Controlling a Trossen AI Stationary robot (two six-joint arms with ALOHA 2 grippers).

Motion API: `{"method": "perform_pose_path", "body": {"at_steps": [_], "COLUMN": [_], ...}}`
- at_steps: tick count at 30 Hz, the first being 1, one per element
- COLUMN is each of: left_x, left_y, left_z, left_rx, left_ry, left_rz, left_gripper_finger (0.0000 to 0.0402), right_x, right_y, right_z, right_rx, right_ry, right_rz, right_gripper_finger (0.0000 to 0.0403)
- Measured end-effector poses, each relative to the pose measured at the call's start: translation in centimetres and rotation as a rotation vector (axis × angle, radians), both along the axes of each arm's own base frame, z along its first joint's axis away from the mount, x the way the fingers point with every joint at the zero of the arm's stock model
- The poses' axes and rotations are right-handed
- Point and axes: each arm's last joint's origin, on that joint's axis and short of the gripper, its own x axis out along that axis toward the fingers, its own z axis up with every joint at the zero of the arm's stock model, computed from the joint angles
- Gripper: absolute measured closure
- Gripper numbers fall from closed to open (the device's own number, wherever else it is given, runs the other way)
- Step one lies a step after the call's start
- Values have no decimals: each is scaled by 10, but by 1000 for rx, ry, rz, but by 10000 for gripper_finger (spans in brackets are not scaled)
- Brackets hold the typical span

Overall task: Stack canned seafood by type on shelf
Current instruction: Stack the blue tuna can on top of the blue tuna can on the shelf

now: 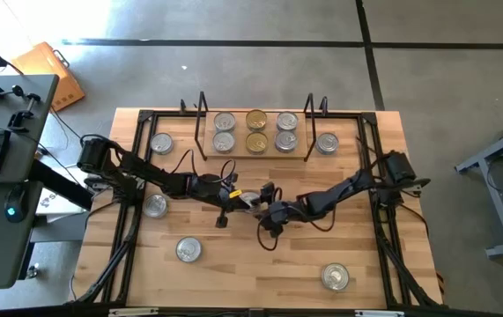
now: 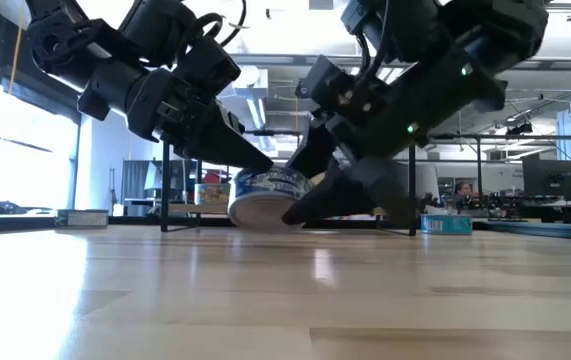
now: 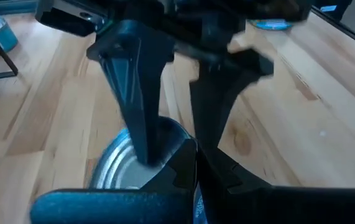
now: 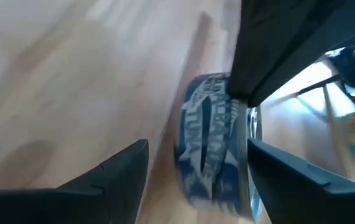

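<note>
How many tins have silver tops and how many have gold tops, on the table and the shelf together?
Silver-topped round metal tins: 10
Gold-topped round metal tins: 2
Total: 12

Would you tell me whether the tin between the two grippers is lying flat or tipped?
Tipped. In the low view the tin leans with one edge raised off the table, between the left gripper and right gripper.

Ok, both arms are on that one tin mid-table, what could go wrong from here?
The tin sits tilted between the open fingers of the right gripper, so it could tip over or roll away. The left gripper, shut, is close beside it; any move could knock the two together.
</note>
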Motion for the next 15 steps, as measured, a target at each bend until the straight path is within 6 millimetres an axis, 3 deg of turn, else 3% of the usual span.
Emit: {"method": "perform_pose_path", "body": {"at_steps": [5, 11, 15], "left_x": [1, 1, -4], "left_y": [0, 0, -2], "left_z": [2, 2, 7], "left_rx": [-1, 21, 75], "left_ry": [-17, -19, 8], "left_rz": [0, 0, 35], "left_gripper_finger": [401, 390, 363], "right_x": [3, 1, -4], "right_y": [4, 7, 13], "right_z": [0, 1, 5], "right_rx": [-43, -48, -74], "right_ry": [-62, -55, -42], "right_rz": [-47, -47, -53], "right_gripper_finger": [166, 280, 285]}}
